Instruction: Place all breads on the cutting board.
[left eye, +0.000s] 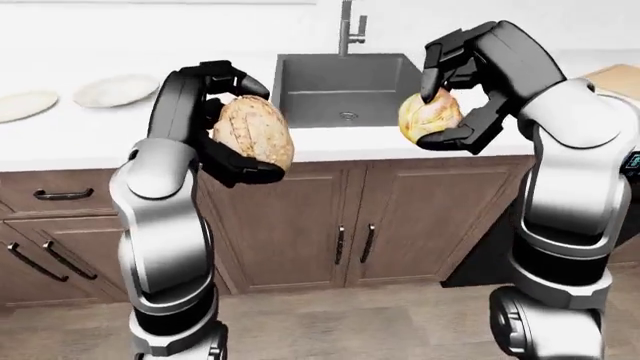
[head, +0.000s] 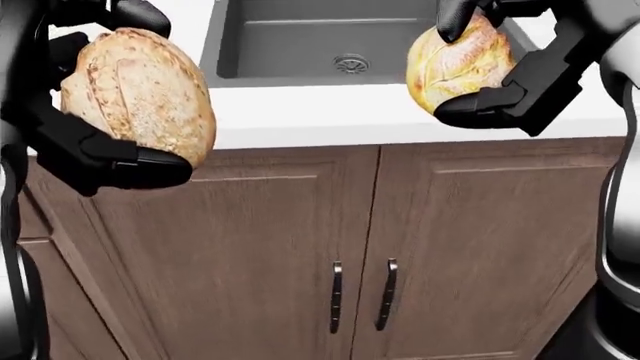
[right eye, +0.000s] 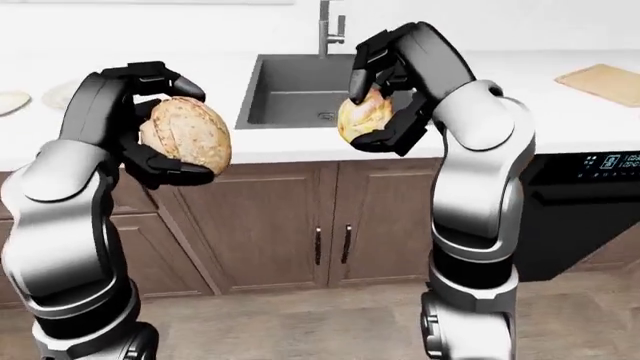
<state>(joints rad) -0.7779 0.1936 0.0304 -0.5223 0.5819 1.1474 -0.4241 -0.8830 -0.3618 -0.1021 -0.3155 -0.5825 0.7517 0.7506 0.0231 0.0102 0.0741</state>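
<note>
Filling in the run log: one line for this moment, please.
left hand: holds bread loaf | right hand: holds round bread | cutting board: bare, right of sink

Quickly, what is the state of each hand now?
Left hand: closed on the large speckled brown bread loaf.
Right hand: closed on the smaller yellowish round bread.

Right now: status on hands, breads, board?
Left hand shut on speckled loaf. Right hand shut on yellow loaf. Cutting board far right on counter, nothing on it.
</note>
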